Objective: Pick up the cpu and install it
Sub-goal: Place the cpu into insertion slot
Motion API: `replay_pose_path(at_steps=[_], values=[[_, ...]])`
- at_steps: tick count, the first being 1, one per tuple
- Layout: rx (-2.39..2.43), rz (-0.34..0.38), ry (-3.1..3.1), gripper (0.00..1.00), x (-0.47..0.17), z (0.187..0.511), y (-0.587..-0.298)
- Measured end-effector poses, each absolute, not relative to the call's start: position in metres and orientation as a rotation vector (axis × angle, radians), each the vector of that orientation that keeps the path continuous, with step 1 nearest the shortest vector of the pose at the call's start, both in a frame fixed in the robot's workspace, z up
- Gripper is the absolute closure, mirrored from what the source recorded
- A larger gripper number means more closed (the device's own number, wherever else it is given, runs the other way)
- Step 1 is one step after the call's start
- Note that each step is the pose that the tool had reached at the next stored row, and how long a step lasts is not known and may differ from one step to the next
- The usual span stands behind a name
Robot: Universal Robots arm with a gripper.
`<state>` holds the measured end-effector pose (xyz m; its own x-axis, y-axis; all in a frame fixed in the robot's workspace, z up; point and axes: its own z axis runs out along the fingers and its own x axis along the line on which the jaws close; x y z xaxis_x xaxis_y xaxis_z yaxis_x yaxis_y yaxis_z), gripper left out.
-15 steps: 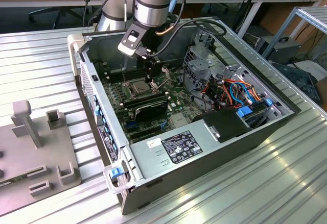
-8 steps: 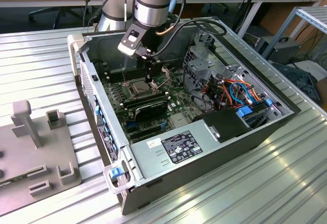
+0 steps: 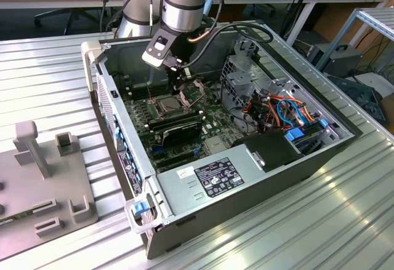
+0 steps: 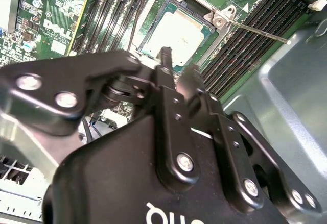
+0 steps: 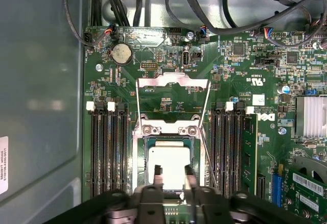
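Pincer (image 3: 178,89), spread and empty, hangs over the seated cpu (image 3: 167,104), at its one o'clock in the exterior view. Placement looks done; the open latch frame (image 5: 172,81) wants gentle closing.

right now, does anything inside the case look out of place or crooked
Nothing looks damaged or spilled. The one odd thing is the socket: its load plate is flipped open and the lever sticks out unlatched, while the cpu lies square in the socket under the open tool.
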<state>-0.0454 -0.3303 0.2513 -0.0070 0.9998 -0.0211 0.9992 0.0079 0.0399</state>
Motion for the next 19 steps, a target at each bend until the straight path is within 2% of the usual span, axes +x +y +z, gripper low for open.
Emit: replay_pose_path(at_steps=[1, 2, 4, 12, 19], values=[[2.183, 0.021, 2.199, 0.76, -0.045, 0.251, -0.33], [2.183, 0.021, 2.199, 0.76, -0.045, 0.251, -0.33], [2.183, 0.021, 2.199, 0.89, -0.045, 0.251, -0.33], [2.183, 0.021, 2.199, 0.89, -0.045, 0.251, -0.33], [2.183, 0.021, 2.199, 0.89, -0.045, 0.235, -0.33]])
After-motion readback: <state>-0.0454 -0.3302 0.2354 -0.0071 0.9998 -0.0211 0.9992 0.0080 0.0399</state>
